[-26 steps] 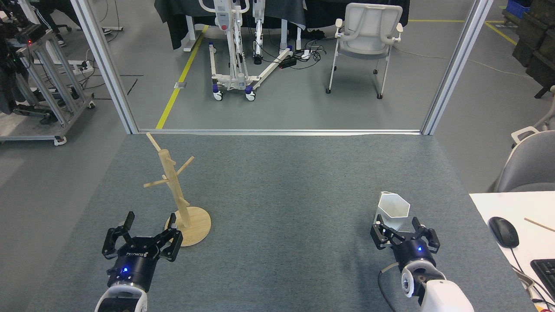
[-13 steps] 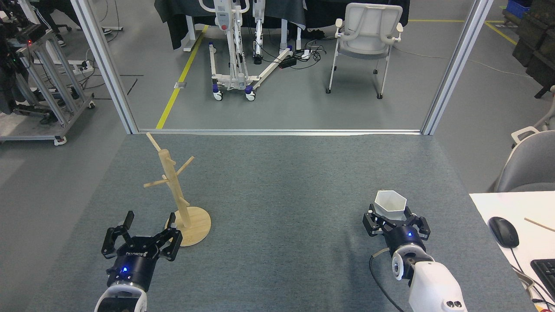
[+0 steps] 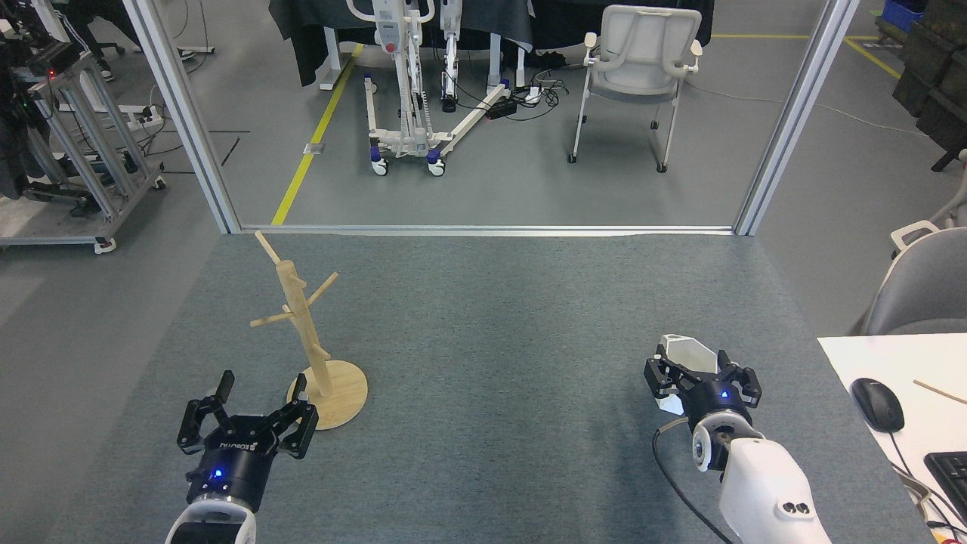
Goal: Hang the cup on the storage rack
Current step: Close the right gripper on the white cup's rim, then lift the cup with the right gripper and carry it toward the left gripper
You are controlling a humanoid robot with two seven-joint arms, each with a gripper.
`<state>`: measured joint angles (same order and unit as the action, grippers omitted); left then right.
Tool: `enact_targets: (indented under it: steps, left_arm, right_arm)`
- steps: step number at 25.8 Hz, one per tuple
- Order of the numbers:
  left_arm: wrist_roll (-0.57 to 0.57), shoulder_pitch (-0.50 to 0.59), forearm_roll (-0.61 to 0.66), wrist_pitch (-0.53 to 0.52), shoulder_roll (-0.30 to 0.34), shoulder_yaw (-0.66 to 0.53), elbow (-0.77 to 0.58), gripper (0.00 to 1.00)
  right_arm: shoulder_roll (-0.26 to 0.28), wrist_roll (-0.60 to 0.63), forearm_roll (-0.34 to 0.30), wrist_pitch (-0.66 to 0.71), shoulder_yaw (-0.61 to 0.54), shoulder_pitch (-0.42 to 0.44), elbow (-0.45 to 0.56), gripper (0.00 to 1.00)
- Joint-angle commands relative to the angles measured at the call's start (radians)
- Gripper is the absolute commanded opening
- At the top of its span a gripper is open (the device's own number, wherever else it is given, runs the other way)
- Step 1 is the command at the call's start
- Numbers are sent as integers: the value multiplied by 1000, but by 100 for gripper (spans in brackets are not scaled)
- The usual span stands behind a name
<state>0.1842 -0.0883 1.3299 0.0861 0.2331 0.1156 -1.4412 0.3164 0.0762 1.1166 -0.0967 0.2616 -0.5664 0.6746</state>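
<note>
White chair [image 3: 641, 68], black mouse [image 3: 877, 404]

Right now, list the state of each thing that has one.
cup: tilted, held between the right jaws
storage rack: upright on the table, pegs bare
right gripper: shut on the cup
left gripper: open, empty, beside the rack's base

— What are these things made of, by their look?

— The storage rack [image 3: 310, 332] is pale bare wood — smooth, unpainted, matt. The cup [image 3: 689, 353] is white with a matt finish, flat facets showing no shine.

— And the table [image 3: 483, 317]?

— Covered in grey cloth like felt, slightly rough and dull. The left gripper [image 3: 261, 393] and right gripper [image 3: 701, 372] are black, hard-looking plastic or metal with a low sheen; the arm shells behind them are glossy white plastic.
</note>
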Motion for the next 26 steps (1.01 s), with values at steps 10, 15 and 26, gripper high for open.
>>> enact_targets:
  steps: [10, 15, 26]
  left_arm:
    - [0, 8, 0, 0, -6, -1, 2, 99]
    - [0, 7, -1, -2, -4, -2, 5, 99]
    - [-2, -2, -1, -2, 0, -2, 8, 99]
  right_arm:
    - [-7, -3, 2, 3, 7, -23, -44, 77]
    - [1, -1, 2, 6, 7, -23, -41, 40]
    - [170, 4, 2, 285, 11, 168, 540, 30]
